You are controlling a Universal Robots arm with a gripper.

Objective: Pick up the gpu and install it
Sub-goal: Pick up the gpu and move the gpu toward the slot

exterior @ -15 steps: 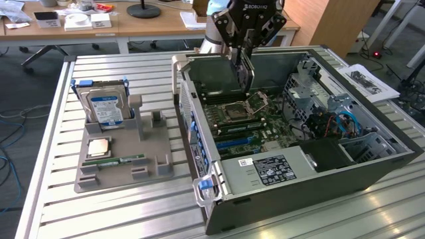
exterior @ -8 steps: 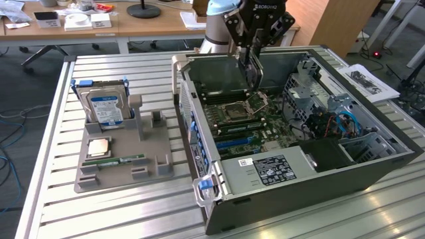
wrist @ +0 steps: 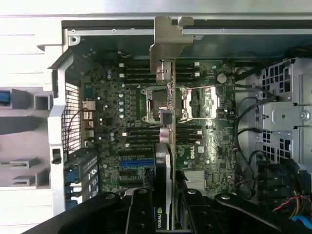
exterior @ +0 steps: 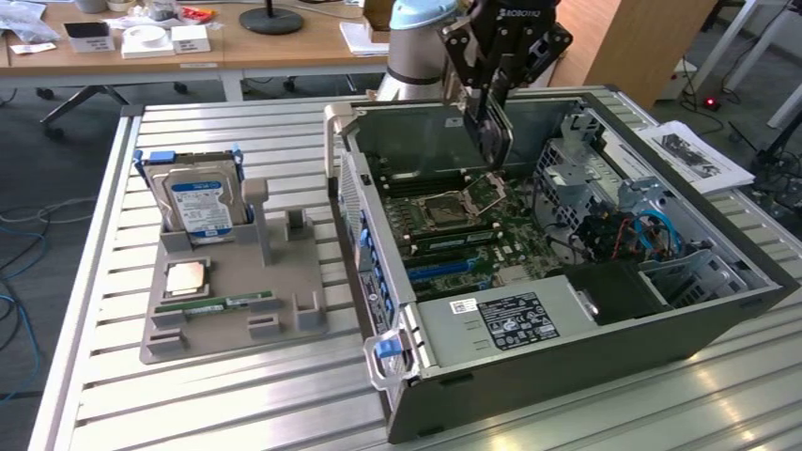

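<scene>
My gripper is shut on the gpu, a thin dark card that hangs edge-down above the open computer case. The card is over the motherboard, near the CPU socket, and clear of the board. In the wrist view the gpu shows edge-on, with its silver end bracket at the far end, and my gripper clamps it between black fingers. Blue expansion slots lie on the board beside the card's line.
A grey parts fixture on the slatted table holds an upright hard drive with a blue label, a CPU chip and a green memory stick. Drive cages and cables crowd the case's right side. Papers lie beyond it.
</scene>
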